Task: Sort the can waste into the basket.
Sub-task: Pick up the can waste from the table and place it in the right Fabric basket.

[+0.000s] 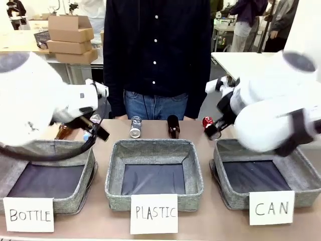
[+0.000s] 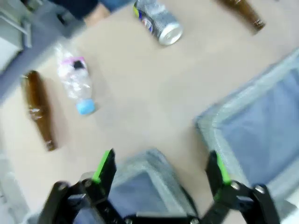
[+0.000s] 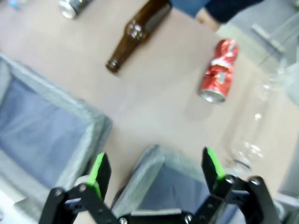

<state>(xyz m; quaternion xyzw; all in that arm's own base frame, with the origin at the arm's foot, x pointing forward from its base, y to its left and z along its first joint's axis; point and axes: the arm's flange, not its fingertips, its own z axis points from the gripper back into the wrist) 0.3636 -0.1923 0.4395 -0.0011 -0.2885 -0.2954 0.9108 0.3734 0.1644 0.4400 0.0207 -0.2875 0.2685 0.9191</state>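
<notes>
Nearest, right, the basket (image 1: 233, 198) waits for the far red can (image 3: 218, 70) and grey can (image 2: 159, 21), so my left gripper (image 2: 161, 163) and right gripper (image 3: 153, 163) are wide open, empty.

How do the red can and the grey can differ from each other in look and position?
The red can is dented; the grey can keeps its round shape. The red can lies near the CAN basket, the grey can beyond the PLASTIC basket. Both lie on their sides on the table.

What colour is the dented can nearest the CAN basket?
Red with white markings and a silver end; the right wrist view shows the can best.
</notes>
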